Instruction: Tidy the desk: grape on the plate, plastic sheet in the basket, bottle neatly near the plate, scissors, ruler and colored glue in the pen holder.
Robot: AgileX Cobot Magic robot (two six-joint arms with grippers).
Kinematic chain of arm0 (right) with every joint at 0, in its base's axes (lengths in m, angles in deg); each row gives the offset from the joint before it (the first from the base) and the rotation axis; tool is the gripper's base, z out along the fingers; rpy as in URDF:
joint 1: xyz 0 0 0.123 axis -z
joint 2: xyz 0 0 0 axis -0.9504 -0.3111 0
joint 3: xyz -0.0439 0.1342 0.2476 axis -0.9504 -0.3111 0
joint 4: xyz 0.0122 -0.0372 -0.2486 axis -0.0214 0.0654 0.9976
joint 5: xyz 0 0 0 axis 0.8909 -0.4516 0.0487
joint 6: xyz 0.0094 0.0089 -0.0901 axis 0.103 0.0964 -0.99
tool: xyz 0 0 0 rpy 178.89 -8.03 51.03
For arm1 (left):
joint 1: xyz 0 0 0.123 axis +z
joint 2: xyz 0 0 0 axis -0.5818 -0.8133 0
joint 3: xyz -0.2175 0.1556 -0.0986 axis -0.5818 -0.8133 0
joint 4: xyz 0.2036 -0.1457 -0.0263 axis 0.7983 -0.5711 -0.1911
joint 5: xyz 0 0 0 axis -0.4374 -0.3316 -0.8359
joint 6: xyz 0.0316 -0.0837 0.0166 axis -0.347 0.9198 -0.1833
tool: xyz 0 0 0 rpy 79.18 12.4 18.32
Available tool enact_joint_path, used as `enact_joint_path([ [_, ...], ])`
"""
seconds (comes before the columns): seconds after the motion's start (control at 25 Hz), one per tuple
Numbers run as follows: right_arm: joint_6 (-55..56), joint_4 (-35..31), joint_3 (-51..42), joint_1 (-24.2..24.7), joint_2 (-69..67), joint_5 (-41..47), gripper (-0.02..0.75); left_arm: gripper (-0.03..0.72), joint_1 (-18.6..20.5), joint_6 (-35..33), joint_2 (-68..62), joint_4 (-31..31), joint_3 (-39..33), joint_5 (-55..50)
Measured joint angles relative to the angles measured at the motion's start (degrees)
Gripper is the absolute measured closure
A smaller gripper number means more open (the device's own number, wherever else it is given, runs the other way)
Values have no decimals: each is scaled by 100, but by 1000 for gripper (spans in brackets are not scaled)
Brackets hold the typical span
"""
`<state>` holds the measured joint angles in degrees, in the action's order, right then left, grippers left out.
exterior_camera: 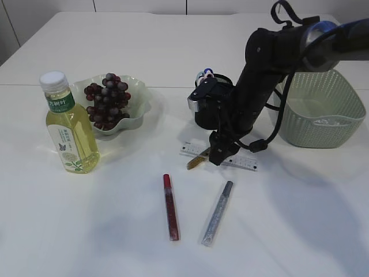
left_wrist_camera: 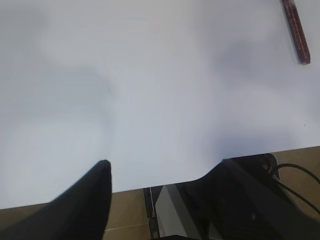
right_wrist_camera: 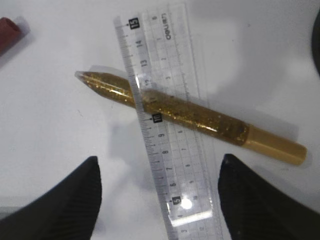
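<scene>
Right wrist view: right gripper hangs directly over the gold glue, which lies across the clear ruler on the bench; jaws spread wide, nothing between them, one finger to each side of the ruler. Glue's long axis runs from its pointed tip upper-left to the cap lower-right, at a slant to the ruler, which runs roughly top to bottom in that view. The jaws' closing line looks closer to along the glue than across it, so I'd judge the wrist needs some turn before a clean pinch on the glue body, and the ruler is in the way if it goes too low. Exterior view: right arm reaches in from the right, gripper low by the ruler, just in front of the pen holder. Red glue and silver glue lie nearer the front edge, apart from each other. Grapes on the plate, bottle upright just beside it, basket far right. Left wrist view: left gripper open over bare bench near the edge, only red glue's end in its corner; right arm is clearly nearer.
</scene>
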<state>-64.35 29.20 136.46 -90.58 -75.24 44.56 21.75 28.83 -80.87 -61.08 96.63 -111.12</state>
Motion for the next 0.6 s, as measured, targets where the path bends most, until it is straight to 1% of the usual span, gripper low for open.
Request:
enact_joint_path([
  [0.6, 4, 86, 60, 0, -232, -98, 174, 209, 0, 0, 0, 0, 0, 0],
])
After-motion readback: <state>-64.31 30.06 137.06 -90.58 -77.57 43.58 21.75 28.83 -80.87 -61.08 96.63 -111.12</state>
